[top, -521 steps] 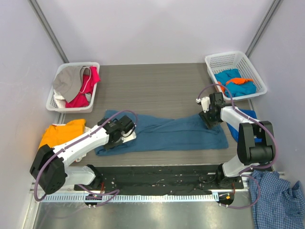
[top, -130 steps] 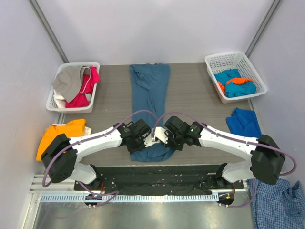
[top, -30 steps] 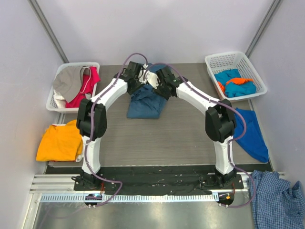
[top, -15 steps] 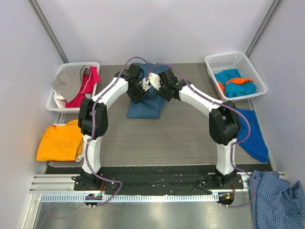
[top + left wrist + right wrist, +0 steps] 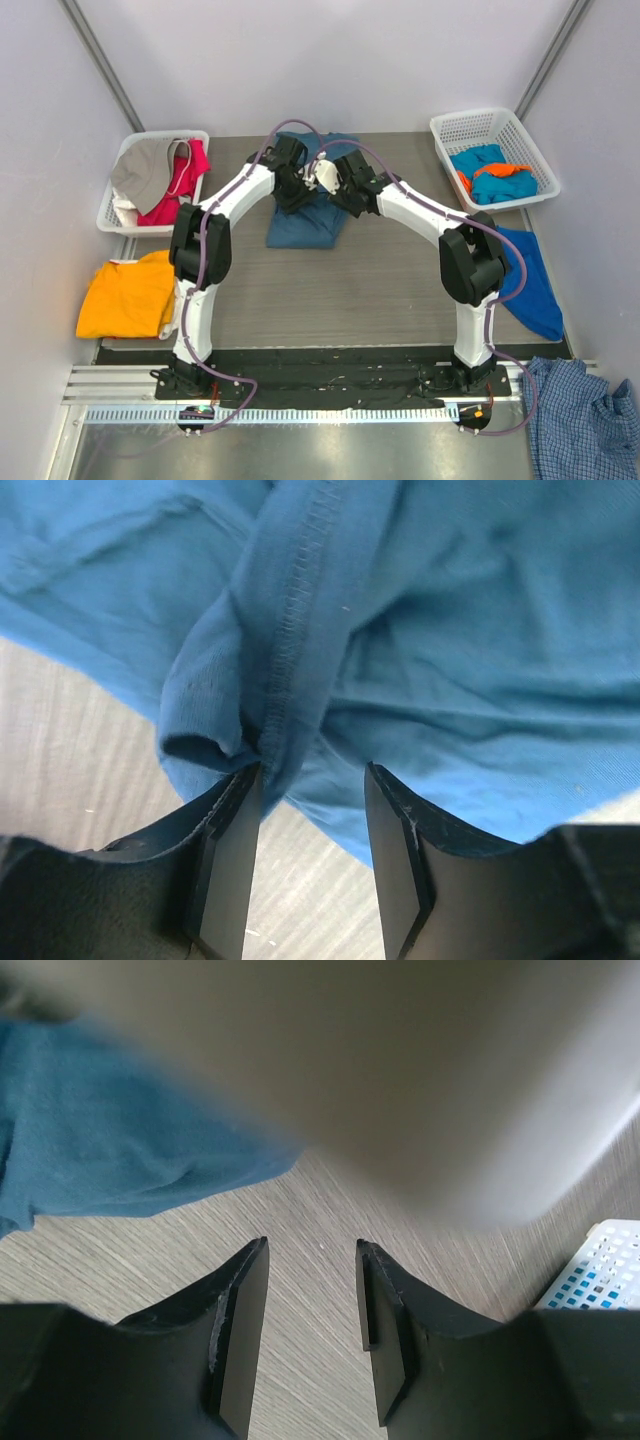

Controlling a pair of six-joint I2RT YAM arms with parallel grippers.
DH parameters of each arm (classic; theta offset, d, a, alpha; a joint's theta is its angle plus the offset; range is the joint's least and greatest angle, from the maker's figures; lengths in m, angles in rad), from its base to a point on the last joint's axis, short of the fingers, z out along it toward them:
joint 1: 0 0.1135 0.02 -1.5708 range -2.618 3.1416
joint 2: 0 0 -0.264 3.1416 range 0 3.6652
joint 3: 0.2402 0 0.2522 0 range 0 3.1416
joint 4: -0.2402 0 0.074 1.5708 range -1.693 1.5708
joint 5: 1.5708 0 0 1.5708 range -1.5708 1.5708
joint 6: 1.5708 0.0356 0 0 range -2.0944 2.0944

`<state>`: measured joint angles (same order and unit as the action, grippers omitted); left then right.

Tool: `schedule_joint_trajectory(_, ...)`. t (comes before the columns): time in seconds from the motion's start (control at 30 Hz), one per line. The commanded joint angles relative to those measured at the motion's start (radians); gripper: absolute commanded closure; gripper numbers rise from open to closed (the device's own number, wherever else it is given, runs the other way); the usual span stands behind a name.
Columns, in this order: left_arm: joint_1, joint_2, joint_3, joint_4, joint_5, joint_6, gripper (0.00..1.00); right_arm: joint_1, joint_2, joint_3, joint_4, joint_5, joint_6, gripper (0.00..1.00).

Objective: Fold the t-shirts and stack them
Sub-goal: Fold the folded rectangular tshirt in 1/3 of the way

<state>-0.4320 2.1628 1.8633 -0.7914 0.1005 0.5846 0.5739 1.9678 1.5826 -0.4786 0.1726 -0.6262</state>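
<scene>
Teal tee (image 5: 303, 226) lies folded up at far-mid tabletop (image 5: 390, 285). We see left pincer (image 5: 312, 772) open right over it, a hem fold brushing one finger, nothing clamped. Right pincer (image 5: 312, 1244) open & empty, over bare wood just beside tee. Orange tee (image 5: 128, 297) lies at tabletop's left edge.

The left arm (image 5: 238, 192) and right arm (image 5: 412, 211) have white links and black joints. Purple-grey cables (image 5: 289, 124) loop along them. The fingers (image 5: 228, 870) are flat and black.
</scene>
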Motion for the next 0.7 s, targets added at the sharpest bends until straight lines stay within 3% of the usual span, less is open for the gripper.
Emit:
schedule_joint_trajectory(0.0,-0.001,-0.043,-0.016,0.162,-0.065,0.001,0.5,-0.006,-0.033,-0.021,-0.023,0.015,-0.001,0.53)
schedule_joint_trajectory(0.1,-0.001,-0.028,-0.016,0.195,-0.091,0.011,0.5,-0.006,-0.034,-0.022,-0.023,0.002,0.006,0.53)
schedule_joint_trajectory(0.2,0.001,0.012,0.01,0.21,-0.133,0.018,0.58,-0.006,-0.038,-0.032,-0.022,-0.005,0.013,0.53)
schedule_joint_trajectory(0.3,-0.001,0.061,0.043,0.245,-0.177,0.018,0.82,-0.005,-0.047,-0.052,-0.018,-0.004,0.014,0.53)
schedule_joint_trajectory(0.33,0.001,0.069,0.046,0.26,-0.194,0.017,1.0,-0.005,-0.05,-0.056,-0.017,-0.005,0.013,0.53)
schedule_joint_trajectory(0.67,0.006,0.141,0.085,0.405,-0.308,0.015,1.0,-0.005,-0.075,-0.116,-0.008,0.002,0.019,0.53)
